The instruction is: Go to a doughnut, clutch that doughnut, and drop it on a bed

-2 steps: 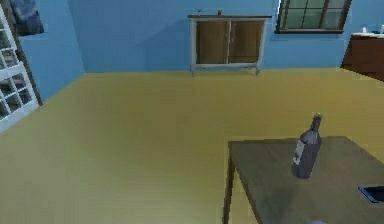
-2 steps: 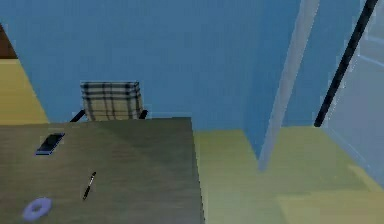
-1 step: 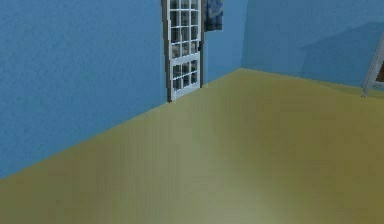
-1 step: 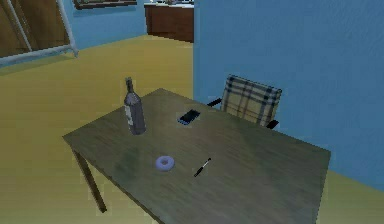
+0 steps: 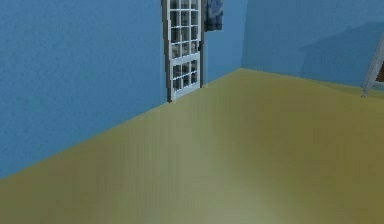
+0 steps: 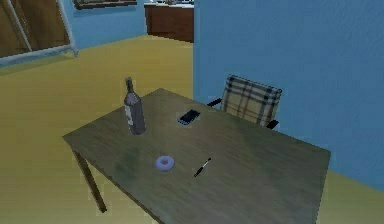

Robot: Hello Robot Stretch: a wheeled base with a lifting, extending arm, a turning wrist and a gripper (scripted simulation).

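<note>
tool setting is something you cannot tell from these views, so treat the grasp as yet to be made. the doughnut (image 6: 165,162), a small pale-lilac ring, lies flat on the wooden desk (image 6: 270,165) toward its near side. that suits you: it sits on the reaching side with bare wood all around it.

closest to it is a dark pen (image 6: 202,166), just beside it on the arm side view's right but not touching the ring; a sweep from that side would likely flick it. farther out stands a dark glass bottle (image 6: 133,108), upright and tall. it is the thing most likely to topple if you extend carelessly past it. a dark phone (image 6: 189,117) lies flat toward the far edge, well out of the way. a plaid chair (image 6: 250,100) is tucked at the desk's far side by the blue wall and should be no hindrance.

ahead, the forward view gives you open yellow floor (image 5: 250,150) running to a white glazed door (image 5: 184,55) near the corner of the blue walls. that is probably your way toward a bed once the ring is in hand.
</note>
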